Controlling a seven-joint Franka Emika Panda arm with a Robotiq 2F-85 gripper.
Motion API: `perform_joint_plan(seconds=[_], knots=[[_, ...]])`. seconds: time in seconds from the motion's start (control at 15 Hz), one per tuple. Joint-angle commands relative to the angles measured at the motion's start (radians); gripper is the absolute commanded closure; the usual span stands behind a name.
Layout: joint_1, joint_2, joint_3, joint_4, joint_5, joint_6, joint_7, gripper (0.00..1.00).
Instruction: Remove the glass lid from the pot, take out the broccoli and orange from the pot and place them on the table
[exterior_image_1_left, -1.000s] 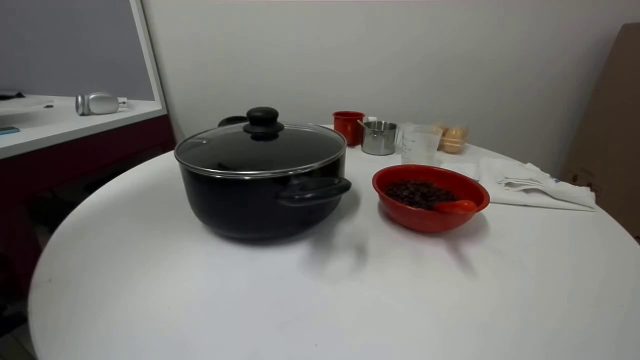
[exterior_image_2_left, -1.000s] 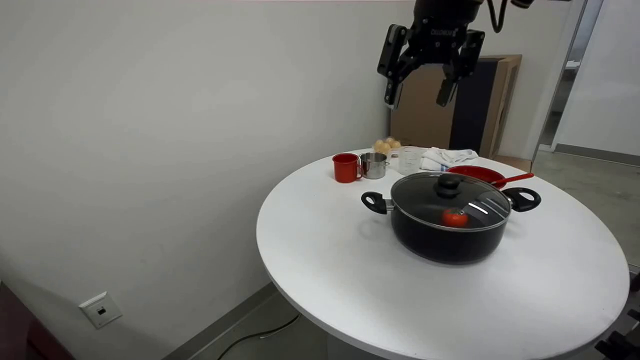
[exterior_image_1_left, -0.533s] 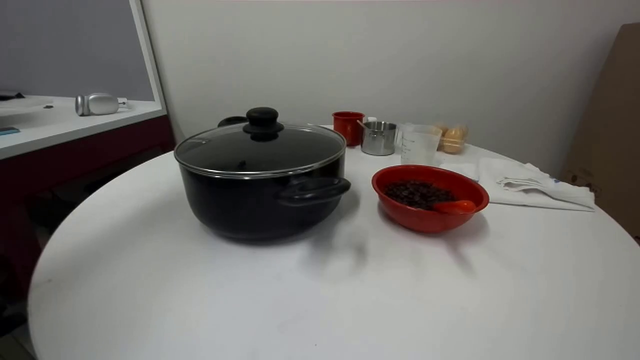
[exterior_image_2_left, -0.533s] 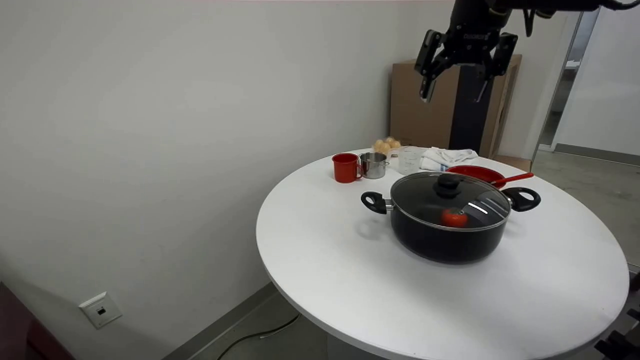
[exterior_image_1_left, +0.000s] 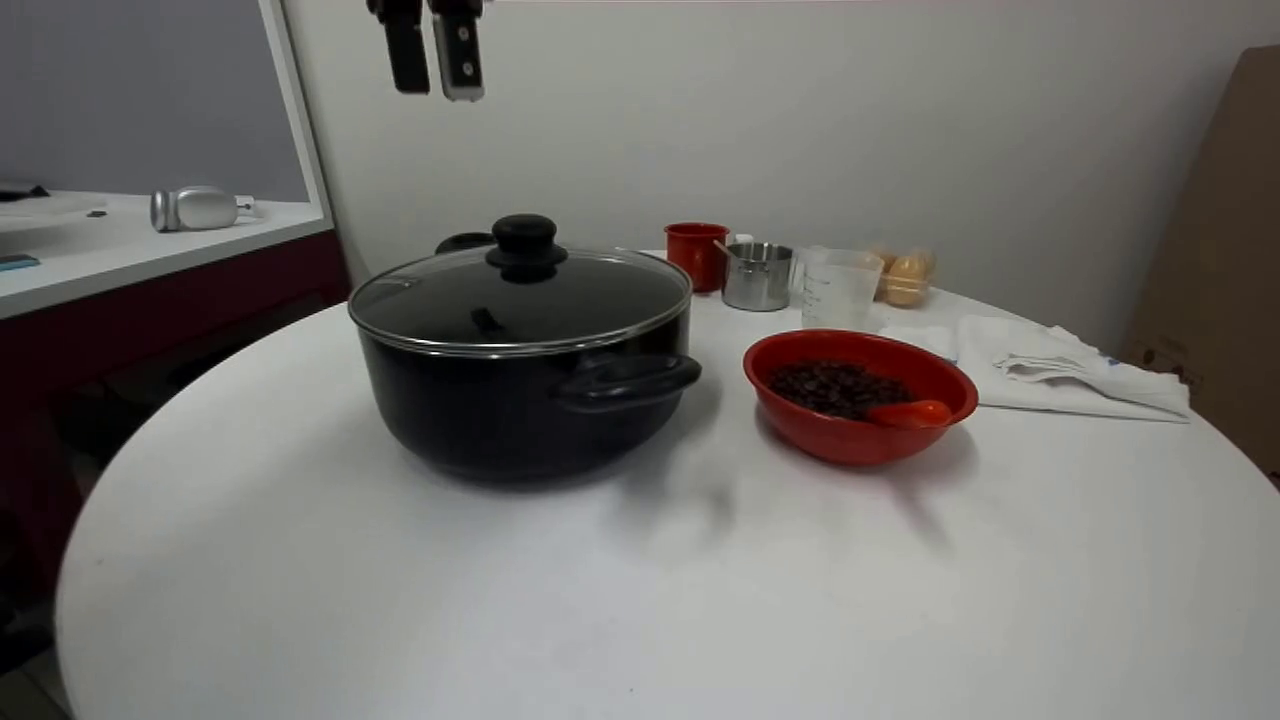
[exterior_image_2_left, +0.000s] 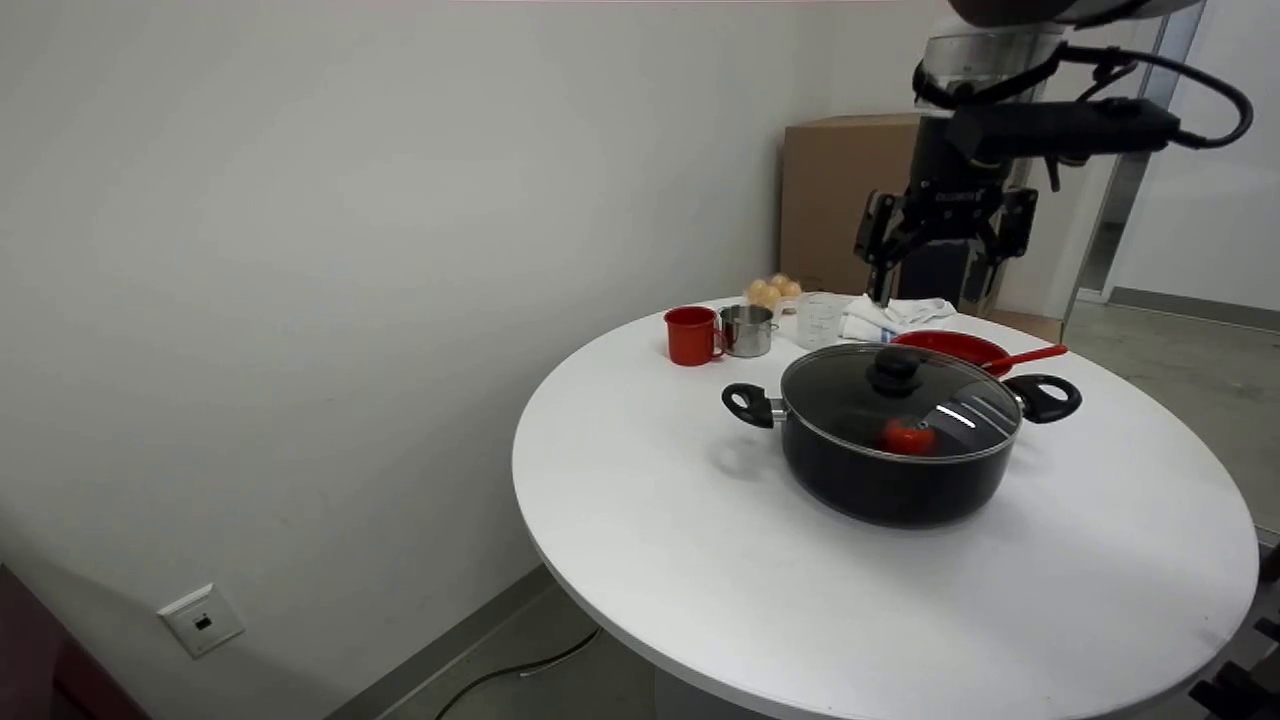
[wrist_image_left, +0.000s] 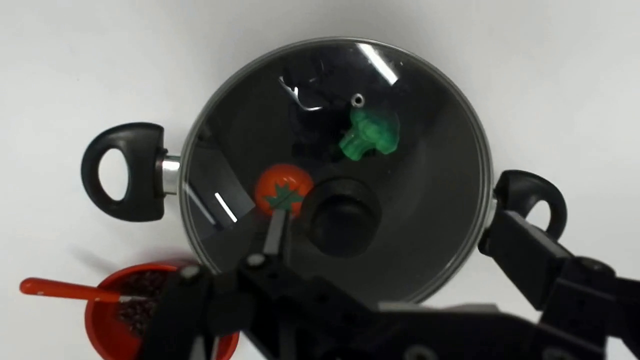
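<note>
The glass lid (exterior_image_1_left: 600, 295) with its black knob (exterior_image_1_left: 527, 240) sits on the black pot (exterior_image_1_left: 500, 420) on the white round table (exterior_image_1_left: 400, 600); the lid (exterior_image_2_left: 840, 390) and pot (exterior_image_2_left: 890, 490) show in both exterior views. Through the lid in the wrist view (wrist_image_left: 430, 200) I see the green broccoli (wrist_image_left: 372, 132) and the orange-red, green-topped orange (wrist_image_left: 285, 182) inside the pot. The orange also shows in an exterior view (exterior_image_2_left: 908, 436); the broccoli is not clear there. My gripper (exterior_image_2_left: 926, 298) is open and empty, above the lid. In the wrist view its fingers (wrist_image_left: 392, 222) lie either side of the knob.
A red bowl (exterior_image_1_left: 855, 440) of dark beans with a red spoon (exterior_image_1_left: 910, 413) stands beside the pot. Farther back are a red mug (exterior_image_1_left: 697, 255), a metal cup (exterior_image_1_left: 758, 277), a clear measuring cup (exterior_image_1_left: 838, 290), eggs (exterior_image_1_left: 908, 278) and a white cloth (exterior_image_1_left: 1080, 365).
My open gripper has shifted right and then come down toward the pot in an exterior view; its fingertips now show at the top of an exterior view. Pot and lid have not moved.
</note>
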Motion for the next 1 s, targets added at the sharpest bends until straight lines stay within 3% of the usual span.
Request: perform_joint_plan(seconds=[0.0,0.4,0.93], knots=[[0.007,0.096,-0.01,0.047,-0.078,0.024,0.033,0.0],[0.017,0.173,-0.035,0.086,-0.16,0.032,0.047,0.0],[0.039,0.273,-0.051,0.14,-0.17,0.063,0.038,0.0]])
